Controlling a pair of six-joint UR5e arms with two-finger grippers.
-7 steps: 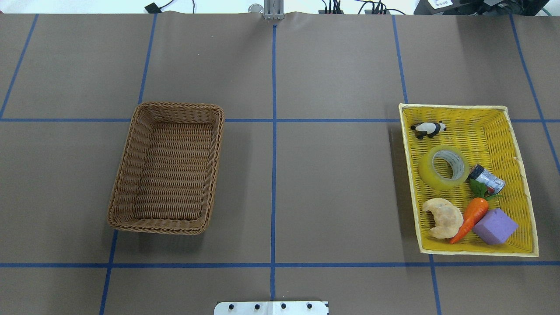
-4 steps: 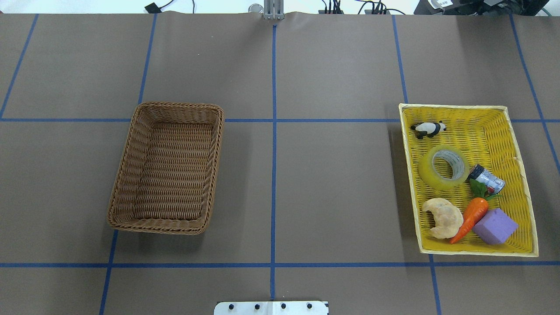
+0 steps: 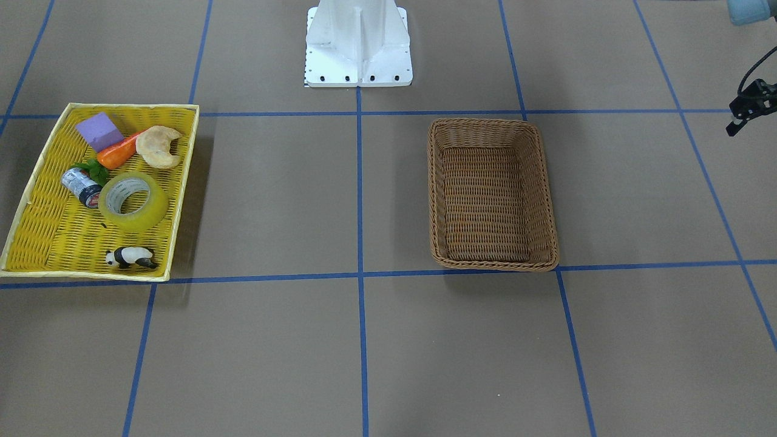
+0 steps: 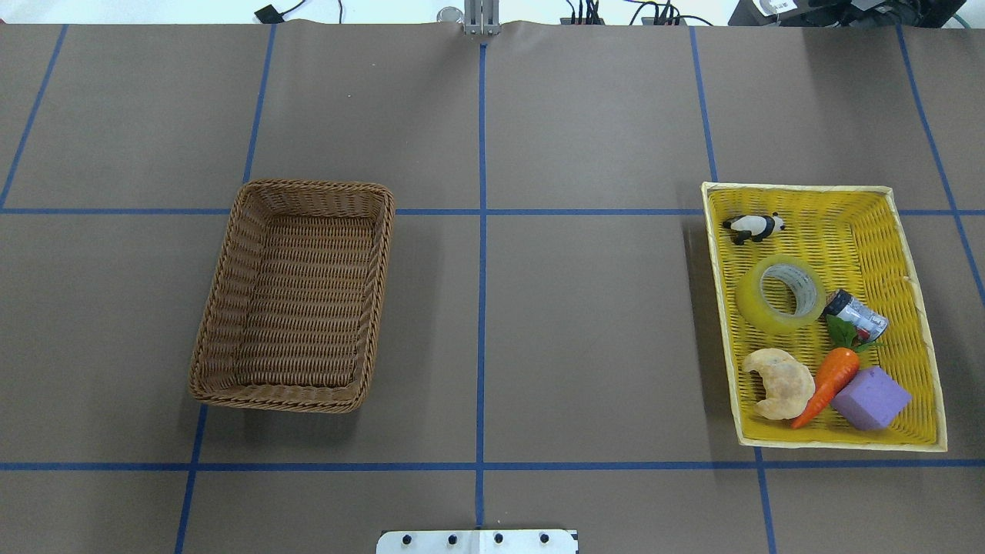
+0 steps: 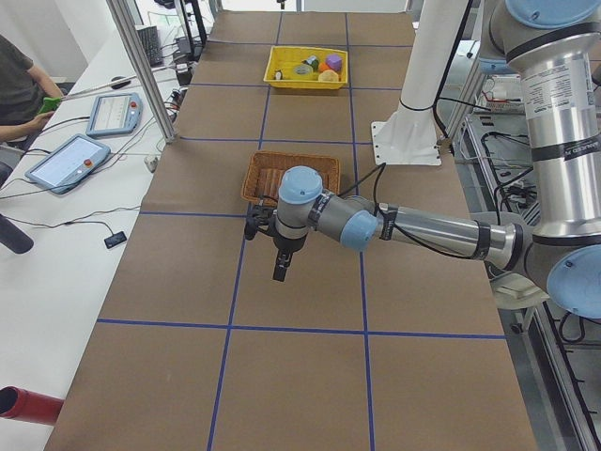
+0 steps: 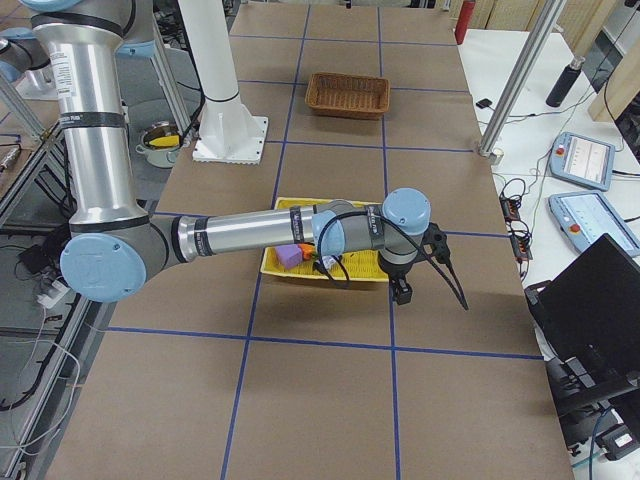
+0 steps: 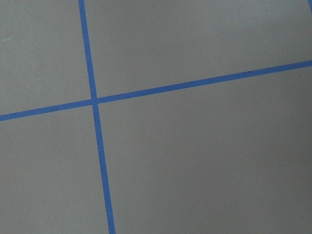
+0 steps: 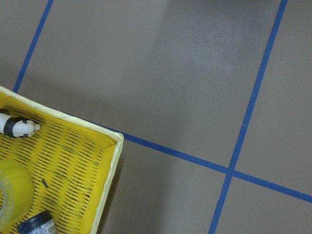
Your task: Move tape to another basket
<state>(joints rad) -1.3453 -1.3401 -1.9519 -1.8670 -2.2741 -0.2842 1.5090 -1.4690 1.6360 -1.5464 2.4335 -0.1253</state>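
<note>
The large roll of translucent yellow-green packing tape [image 4: 750, 306] lay in the shallow bright yellow woven tray [image 4: 800, 188] on the robot's right side of the bench [image 4: 585, 308]. The roll rested on one flat face. Its axis stood roughly upright and its whitish core opened upward. Being round, it showed no long axis across the bench.

A small silver can [image 4: 858, 316] lay on its side at the roll's edge, touching it or just beside it. A black-and-white panda figure [image 4: 754, 227] stood near the roll toward the tray's far end. An orange toy carrot [image 4: 829, 378], a pale croissant [image 4: 781, 383] and a purple foam block [image 4: 869, 398] lay at the tray's near end.

The deep rectangular brown woven wicker basket [image 4: 292, 185] stood on the robot's left side, well apart from the tray.

The left hand [image 5: 280, 268] hung fingers-down above bare bench, beyond the end of the brown basket. Its wrist camera showed only blue grid lines [image 7: 95, 102]. Its fingers were wide apart.

The right hand [image 6: 402, 290] hung just outside the yellow tray's rim. Its wrist camera showed a tray corner with the panda figure and part of the roll. Its fingers were wide apart too.
</note>
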